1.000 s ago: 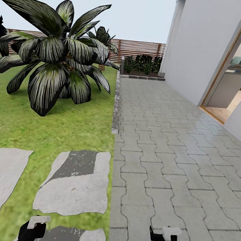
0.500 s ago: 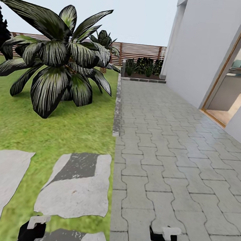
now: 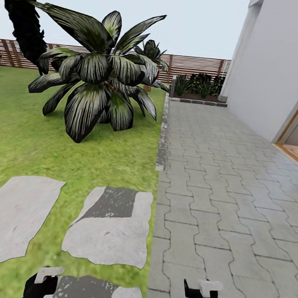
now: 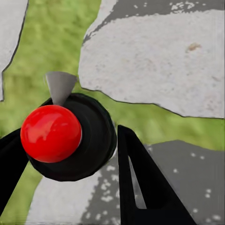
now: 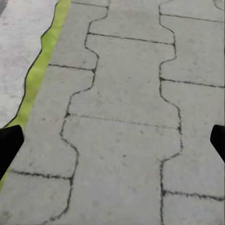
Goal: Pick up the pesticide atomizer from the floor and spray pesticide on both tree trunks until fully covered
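There are no words, numbers or signs to read anywhere on the house, the fence or the ground.

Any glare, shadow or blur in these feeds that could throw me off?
Head view: even light, faint sheen on the paving, no hard shadows. Left wrist view: the red ball is glossy and soft-edged. Right wrist view: pavers sharp, flat-lit.
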Available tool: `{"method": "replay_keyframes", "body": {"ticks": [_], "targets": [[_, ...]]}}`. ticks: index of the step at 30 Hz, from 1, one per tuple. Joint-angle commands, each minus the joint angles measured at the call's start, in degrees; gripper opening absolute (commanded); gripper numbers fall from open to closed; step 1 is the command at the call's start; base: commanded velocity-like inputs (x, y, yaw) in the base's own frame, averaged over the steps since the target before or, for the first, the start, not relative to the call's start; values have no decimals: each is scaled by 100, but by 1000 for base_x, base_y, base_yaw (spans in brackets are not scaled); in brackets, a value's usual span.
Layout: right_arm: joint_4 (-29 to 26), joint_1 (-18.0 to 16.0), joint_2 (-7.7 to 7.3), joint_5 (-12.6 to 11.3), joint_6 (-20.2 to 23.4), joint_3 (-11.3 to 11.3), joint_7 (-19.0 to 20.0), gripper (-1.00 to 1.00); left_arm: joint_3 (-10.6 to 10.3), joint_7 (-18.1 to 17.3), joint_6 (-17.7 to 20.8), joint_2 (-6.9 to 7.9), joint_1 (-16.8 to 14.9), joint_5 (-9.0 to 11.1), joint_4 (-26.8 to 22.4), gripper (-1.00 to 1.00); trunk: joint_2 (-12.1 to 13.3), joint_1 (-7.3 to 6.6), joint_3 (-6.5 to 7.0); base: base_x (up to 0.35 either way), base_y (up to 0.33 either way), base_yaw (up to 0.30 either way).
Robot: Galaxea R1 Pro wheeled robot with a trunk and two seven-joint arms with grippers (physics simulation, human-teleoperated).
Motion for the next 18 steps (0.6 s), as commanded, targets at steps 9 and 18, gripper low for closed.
{"method": "replay_keyframes", "body": {"ticks": [9,18], "targets": [[1,0,10,34,-16,-1,6,100,7,20,-19,-8,-6,10,7,-100,-2,-1,-16,0,0,278],[1,0,10,33,-16,-1,-2,100,9,47,-24,-8,-5,11,7,-100,-2,-1,-42,27,41,278]]}}
